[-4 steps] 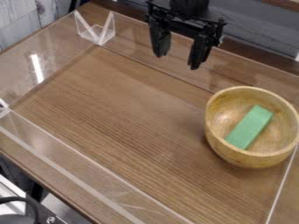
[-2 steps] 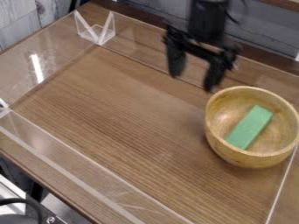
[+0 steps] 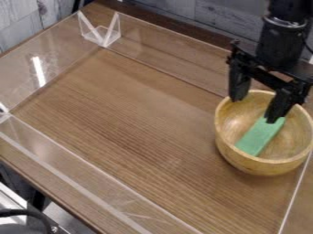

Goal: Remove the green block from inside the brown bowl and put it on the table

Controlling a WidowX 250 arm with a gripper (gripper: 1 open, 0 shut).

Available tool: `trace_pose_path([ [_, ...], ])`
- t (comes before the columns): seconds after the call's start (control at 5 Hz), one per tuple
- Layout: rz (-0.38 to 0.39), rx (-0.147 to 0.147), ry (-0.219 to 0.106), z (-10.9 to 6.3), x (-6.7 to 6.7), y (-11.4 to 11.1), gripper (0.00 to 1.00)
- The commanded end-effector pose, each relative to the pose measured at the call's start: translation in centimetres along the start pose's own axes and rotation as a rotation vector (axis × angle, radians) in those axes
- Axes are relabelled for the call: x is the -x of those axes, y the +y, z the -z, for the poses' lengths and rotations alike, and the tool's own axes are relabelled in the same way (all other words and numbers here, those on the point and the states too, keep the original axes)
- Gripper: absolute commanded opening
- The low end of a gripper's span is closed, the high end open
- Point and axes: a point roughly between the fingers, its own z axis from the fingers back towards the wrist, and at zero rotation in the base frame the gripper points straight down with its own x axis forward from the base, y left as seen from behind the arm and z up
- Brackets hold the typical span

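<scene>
The black metal gripper [image 3: 269, 94] hangs over the far part of the round light-brown wooden bowl [image 3: 225, 131], its fingers spread wide apart with nothing between them. The bright green rectangular block [image 3: 259, 136] lies inside the bowl, slanting across its bottom, below the fingers and apart from them. The bowl sits on the brown wood-grain worktop [image 3: 123, 119], near its right edge in the camera view. A clear plastic piece [image 3: 102, 27] stands at the far left.
</scene>
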Motion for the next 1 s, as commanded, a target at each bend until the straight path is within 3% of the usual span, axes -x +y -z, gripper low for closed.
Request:
trace_pose_path([
  [0.0,0.038,0.0,-0.08,-1.3,-1.1,-0.9,1.0],
  [0.8,0.113,0.022,-0.072,2.0,-1.9,-1.4,1.0],
])
